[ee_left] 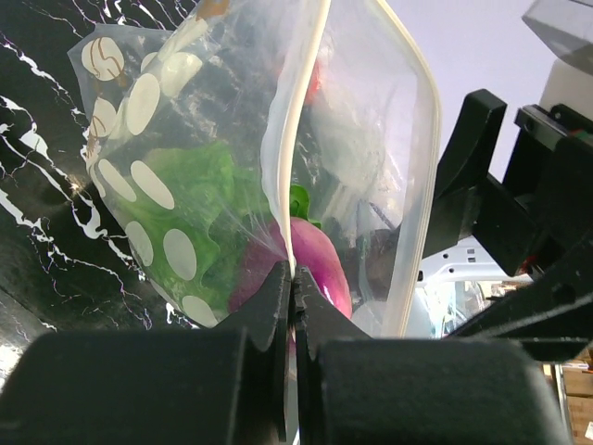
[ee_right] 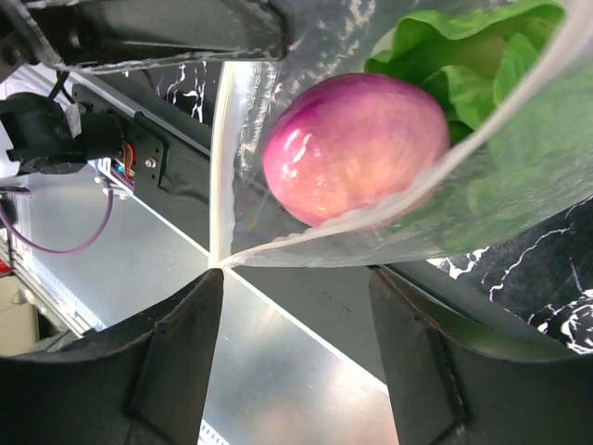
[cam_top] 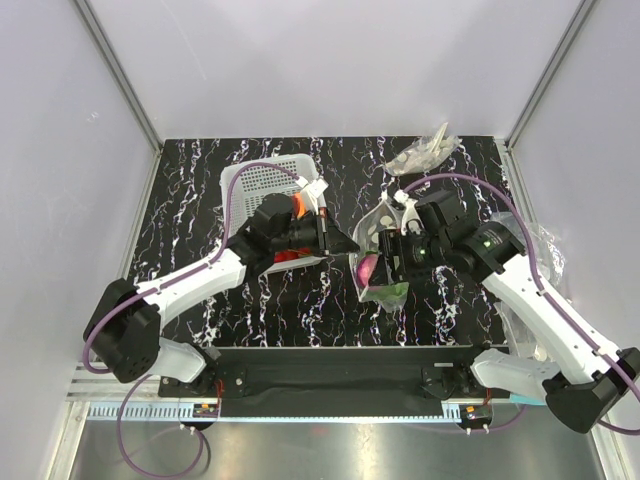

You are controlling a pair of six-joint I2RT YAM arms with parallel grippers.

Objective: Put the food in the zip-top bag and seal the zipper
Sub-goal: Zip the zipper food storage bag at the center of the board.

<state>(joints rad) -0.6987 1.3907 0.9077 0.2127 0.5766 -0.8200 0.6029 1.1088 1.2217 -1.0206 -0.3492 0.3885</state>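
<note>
Zip-top bag (cam_top: pixel 380 285) is at mid table between both arms, with lettuce (ee_right: pixel 463 56) and pink bulb (ee_right: pixel 357 148) inside. Left gripper (ee_left: pixel 293 278) is pinched on the zipper (ee_left: pixel 278 167). Right gripper (ee_right: pixel 296 278) has its fingers apart by the bag's open mouth. White basket (cam_top: pixel 260 185) lies behind the left arm.

Robotics lab cell: white panel walls (cam_top: pixel 340 60), aluminium corner posts (cam_top: pixel 118 75), black marbled tabletop (cam_top: pixel 190 180), arm-mounting rail (cam_top: pixel 340 365) at near edge.

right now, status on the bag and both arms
Left fingers shut on zipper. Right fingers open by the bag. Lettuce and pink bulb inside, mouth unsealed.
</note>
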